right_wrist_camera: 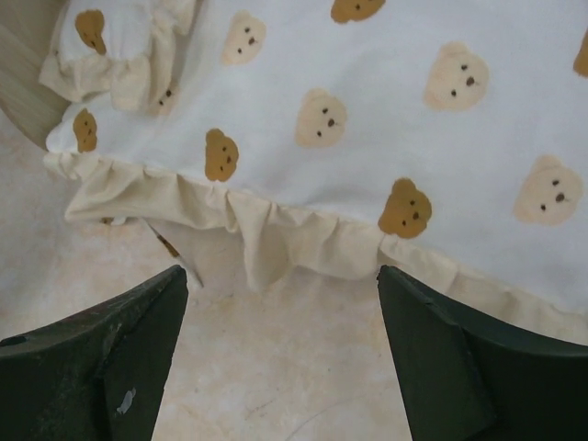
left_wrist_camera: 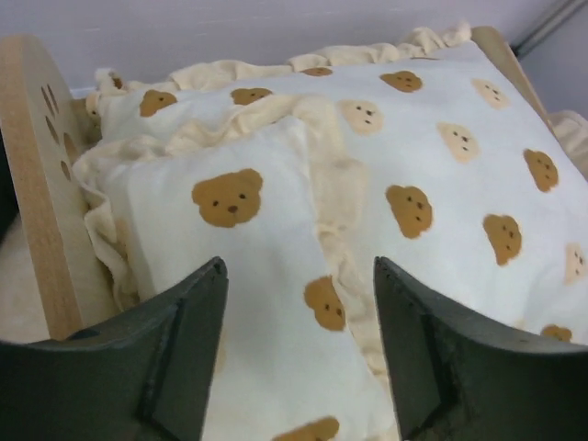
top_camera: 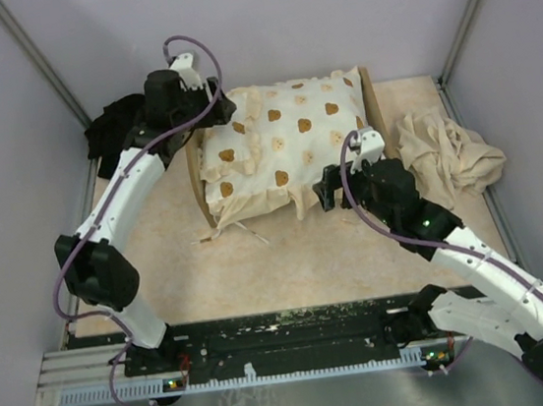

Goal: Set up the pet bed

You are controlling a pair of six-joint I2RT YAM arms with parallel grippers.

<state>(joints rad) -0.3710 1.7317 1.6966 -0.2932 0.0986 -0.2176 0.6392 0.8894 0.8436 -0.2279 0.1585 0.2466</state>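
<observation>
Light wood is seen at both ends of the pet bed [top_camera: 193,188], which is placed at the middle back of the tabletop [top_camera: 289,260], its rounded headboard turned toward the left arm. Most of the frame is covered by a cream frilled cushion [top_camera: 284,147] printed with brown and tan bear faces. From the left wrist, the paw-print cutout is seen on the headboard [left_wrist_camera: 32,202] at the left edge, and a smaller frilled pillow [left_wrist_camera: 248,276] of the same print is laid against it on top of the cushion [left_wrist_camera: 441,138]. The left fingers [left_wrist_camera: 184,340] are held apart over this pillow at the headboard end [top_camera: 213,111]; whether it is touched cannot be told, and nothing is gripped. The right fingers [right_wrist_camera: 129,340] are spread wide over bare tabletop [right_wrist_camera: 276,367], just beside the cushion's near frill [right_wrist_camera: 303,239], and nothing is clamped between them; from above they [top_camera: 327,188] are seen at the near right corner of the bed. A plain beige cloth [top_camera: 449,156] is left crumpled on the tabletop to the right of the bed, apart from it.
</observation>
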